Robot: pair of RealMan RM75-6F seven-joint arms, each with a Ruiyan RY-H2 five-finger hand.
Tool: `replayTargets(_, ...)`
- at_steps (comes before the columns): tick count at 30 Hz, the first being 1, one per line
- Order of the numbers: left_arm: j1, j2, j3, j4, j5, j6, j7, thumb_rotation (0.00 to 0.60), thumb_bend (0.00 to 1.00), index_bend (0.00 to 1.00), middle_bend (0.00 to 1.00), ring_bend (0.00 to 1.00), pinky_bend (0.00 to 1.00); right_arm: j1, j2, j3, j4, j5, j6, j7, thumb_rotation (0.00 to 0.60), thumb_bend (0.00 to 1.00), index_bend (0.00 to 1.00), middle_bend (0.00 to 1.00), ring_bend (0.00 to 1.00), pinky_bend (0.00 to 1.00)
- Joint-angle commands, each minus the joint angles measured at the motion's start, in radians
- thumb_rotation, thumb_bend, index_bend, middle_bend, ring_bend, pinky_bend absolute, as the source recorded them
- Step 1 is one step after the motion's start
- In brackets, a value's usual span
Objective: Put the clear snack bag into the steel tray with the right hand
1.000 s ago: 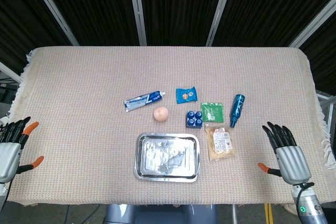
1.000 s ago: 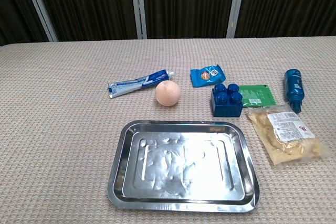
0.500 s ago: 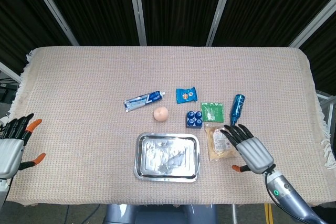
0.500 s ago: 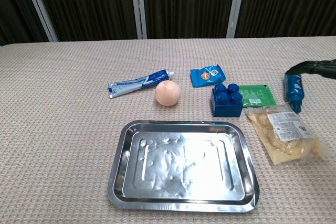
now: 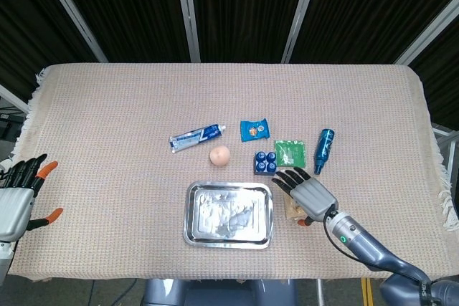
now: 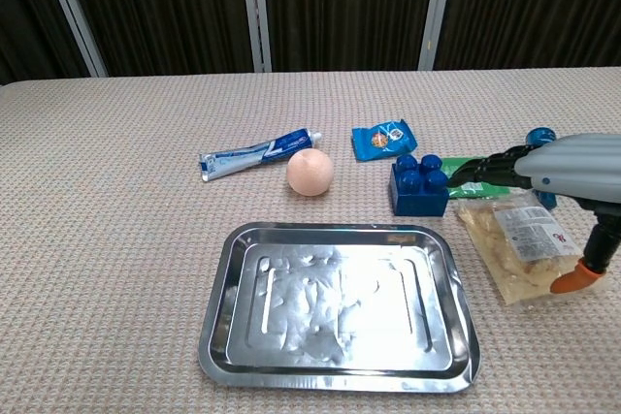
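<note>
Nearest you, the steel tray [image 6: 340, 312] lies empty on the cloth-covered table [image 5: 107, 120], and just beside its right edge lies the clear snack bag [image 6: 524, 249], flat on the cloth with its label up and not yet lifted. Your right hand [image 5: 307, 195] hovers over that bag with its fingers [image 6: 485, 167] spread and holding nothing; in the chest view they reach leftward above the bag's far end, pointing toward the blue block [image 6: 418, 184], while the orange-tipped thumb [image 6: 572, 278] hangs down by the bag's right side, and you cannot tell from either view whether it touches the film. Judge the bag as light, soft and crinkly, with slick film that will slide under smooth fingertips and brittle snacks inside that could crush if squeezed hard. It will probably sag when raised, so take it across the middle of its width, thumb on one long edge and fingers on the other, rather than by a corner. Bring the hand down and turn it, since the fingers now sit beyond the bag rather than around it. Further off lie the green packet [image 6: 475, 174] and the blue bottle [image 5: 324, 150], both near enough to be nudged. Your left hand [image 5: 16, 202] waits open at the table's left edge.
</note>
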Motion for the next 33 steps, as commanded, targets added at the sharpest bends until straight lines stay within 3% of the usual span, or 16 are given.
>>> replayTargets(1,0.001,-0.001,0.001,0.001,-0.001,0.001,-0.003,0.600,0.18,0.13,0.00,0.00,0.00,0.031,-0.024,0.001,0.024,0.045,-0.033,-0.042,0.600,0.00,0.00,0.00,0.00,0.03)
replayTargets(15,0.009,-0.002,0.004,0.010,-0.011,0.009,-0.012,0.600,0.18,0.13,0.00,0.00,0.00,0.079,-0.037,-0.041,0.064,0.145,-0.075,-0.131,0.600,0.00,0.00,0.00,0.00,0.03)
replayTargets(20,0.009,-0.001,0.002,0.010,-0.010,0.013,-0.013,0.600,0.18,0.12,0.00,0.00,0.00,0.096,-0.041,-0.057,0.078,0.173,-0.089,-0.151,0.600,0.00,0.07,0.00,0.00,0.04)
replayTargets(23,0.009,0.000,0.002,0.009,-0.010,0.016,-0.014,0.600,0.18,0.13,0.00,0.00,0.00,0.103,-0.046,-0.058,0.085,0.180,-0.088,-0.155,0.600,0.00,0.17,0.05,0.01,0.14)
replayTargets(28,0.010,0.000,0.003,0.008,-0.010,0.015,-0.012,0.600,0.18,0.13,0.00,0.00,0.00,0.106,-0.056,-0.065,0.091,0.165,-0.061,-0.156,0.600,0.02,0.37,0.21,0.14,0.34)
replayTargets(33,0.009,0.000,0.003,0.007,-0.007,0.017,-0.009,0.600,0.18,0.13,0.00,0.00,0.00,0.104,-0.063,-0.070,0.089,0.149,-0.045,-0.129,0.600,0.07,0.47,0.30,0.25,0.45)
